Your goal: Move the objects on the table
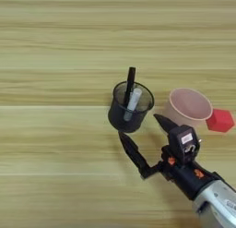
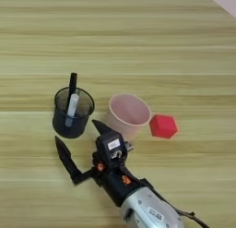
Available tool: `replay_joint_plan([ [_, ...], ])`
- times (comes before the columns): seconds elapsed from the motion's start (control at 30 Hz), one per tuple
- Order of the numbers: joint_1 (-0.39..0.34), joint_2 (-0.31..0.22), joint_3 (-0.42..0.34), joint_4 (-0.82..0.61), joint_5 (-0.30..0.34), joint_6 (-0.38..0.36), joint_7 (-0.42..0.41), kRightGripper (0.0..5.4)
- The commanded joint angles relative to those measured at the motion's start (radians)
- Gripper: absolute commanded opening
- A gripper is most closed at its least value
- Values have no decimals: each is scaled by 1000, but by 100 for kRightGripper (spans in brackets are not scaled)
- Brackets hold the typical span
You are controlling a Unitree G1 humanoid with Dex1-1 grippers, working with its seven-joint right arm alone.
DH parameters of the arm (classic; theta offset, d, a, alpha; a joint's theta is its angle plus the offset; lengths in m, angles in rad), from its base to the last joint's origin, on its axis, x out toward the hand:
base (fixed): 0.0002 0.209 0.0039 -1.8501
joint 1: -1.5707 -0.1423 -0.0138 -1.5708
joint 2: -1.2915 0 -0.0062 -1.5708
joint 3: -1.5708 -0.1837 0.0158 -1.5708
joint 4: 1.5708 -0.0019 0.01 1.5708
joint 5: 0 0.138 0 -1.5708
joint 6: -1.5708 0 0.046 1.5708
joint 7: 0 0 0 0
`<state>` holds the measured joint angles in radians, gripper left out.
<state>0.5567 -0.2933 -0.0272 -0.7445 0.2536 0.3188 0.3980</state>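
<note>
Progress looks slight: the dark see-through pen cup (image 1: 130,112) with its black and white markers, the pale pink plastic cup (image 1: 187,107) and the small red block (image 1: 220,120) all stand on the wood-grain table (image 1: 55,47). The right gripper (image 2: 77,137), fingers spread, grasps nothing just beside the pen cup.
</note>
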Motion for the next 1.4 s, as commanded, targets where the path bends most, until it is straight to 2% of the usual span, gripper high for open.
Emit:
replay_joint_plan([
  [0.03,-19,-2,-14,-25,-8,-18,-23,535],
  [0.27,-36,6,-13,20,-24,-14,-40,535],
  [0.53,-97,36,9,141,-63,-11,-71,535],
  [1.4,-213,75,32,325,-99,-78,-70,535],
])
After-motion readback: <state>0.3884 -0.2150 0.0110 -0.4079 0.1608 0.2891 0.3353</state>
